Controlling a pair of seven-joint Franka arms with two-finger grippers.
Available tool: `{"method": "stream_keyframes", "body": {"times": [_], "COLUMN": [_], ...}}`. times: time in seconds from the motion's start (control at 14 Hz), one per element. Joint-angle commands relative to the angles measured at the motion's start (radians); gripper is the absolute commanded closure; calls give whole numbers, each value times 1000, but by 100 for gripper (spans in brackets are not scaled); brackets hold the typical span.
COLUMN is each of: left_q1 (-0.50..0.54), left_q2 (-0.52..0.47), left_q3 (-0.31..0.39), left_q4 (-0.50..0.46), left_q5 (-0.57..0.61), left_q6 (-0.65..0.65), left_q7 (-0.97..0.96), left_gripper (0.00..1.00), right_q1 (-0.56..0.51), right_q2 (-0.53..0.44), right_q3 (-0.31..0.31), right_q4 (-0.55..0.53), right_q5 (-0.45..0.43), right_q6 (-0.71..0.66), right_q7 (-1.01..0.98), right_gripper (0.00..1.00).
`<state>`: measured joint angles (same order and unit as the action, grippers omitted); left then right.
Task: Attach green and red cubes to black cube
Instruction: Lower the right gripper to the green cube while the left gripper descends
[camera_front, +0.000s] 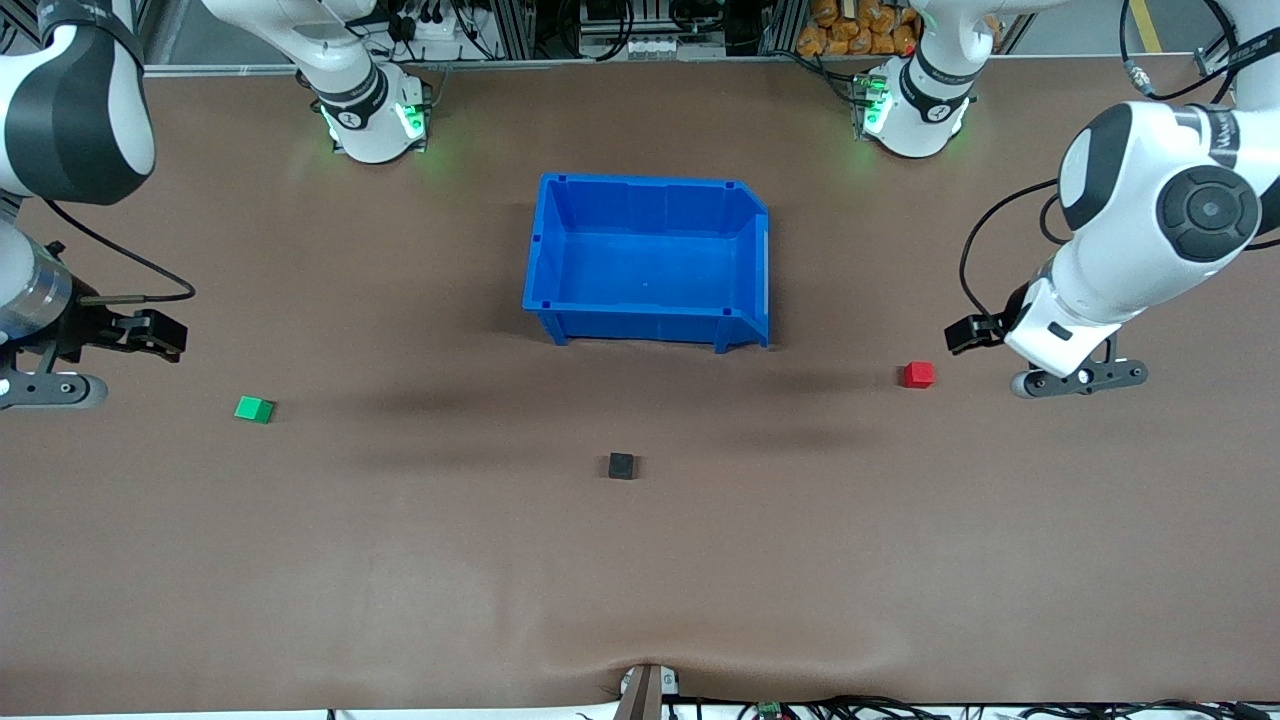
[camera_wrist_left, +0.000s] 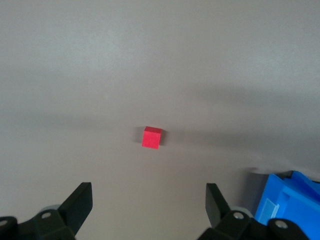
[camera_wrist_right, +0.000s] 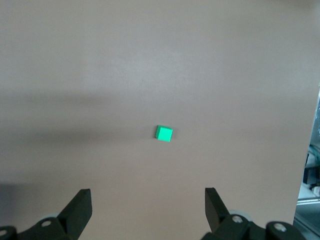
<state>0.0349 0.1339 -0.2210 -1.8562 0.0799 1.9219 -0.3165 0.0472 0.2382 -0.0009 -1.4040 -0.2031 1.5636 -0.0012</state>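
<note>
The tiny green cube (camera_front: 254, 409) lies on the brown table toward the right arm's end. The red cube (camera_front: 918, 374) lies toward the left arm's end. The black cube (camera_front: 621, 465) lies between them, nearer to the front camera. My left gripper (camera_front: 1075, 378) hangs above the table beside the red cube, open and empty. In the left wrist view the red cube (camera_wrist_left: 151, 137) lies ahead of the open left gripper (camera_wrist_left: 148, 205). My right gripper (camera_front: 45, 388) hangs near the green cube, open and empty. In the right wrist view the green cube (camera_wrist_right: 164, 133) lies ahead of the open right gripper (camera_wrist_right: 148, 207).
An empty blue bin (camera_front: 650, 325) stands mid-table, farther from the front camera than the black cube; its corner shows in the left wrist view (camera_wrist_left: 290, 200). The table's edge shows in the right wrist view (camera_wrist_right: 306, 150).
</note>
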Motion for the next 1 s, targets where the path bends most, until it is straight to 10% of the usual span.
{"method": "stream_keyframes", "body": {"times": [0.0, 0.93], "left_q1": [8, 19], "left_q2": [-30, 81], "left_q3": [-8, -8], "left_q4": [-61, -228], "left_q5": [17, 43], "left_q6": [60, 419], "left_q7": [-15, -15], "left_gripper": [0, 0], "right_q1": [-15, -187], "right_q2": [13, 426], "right_q3": [2, 1], "right_q4": [2, 4], "right_q5": [60, 156], "right_q6": [-40, 127], "right_q7": [4, 6], "right_gripper": [0, 0]}}
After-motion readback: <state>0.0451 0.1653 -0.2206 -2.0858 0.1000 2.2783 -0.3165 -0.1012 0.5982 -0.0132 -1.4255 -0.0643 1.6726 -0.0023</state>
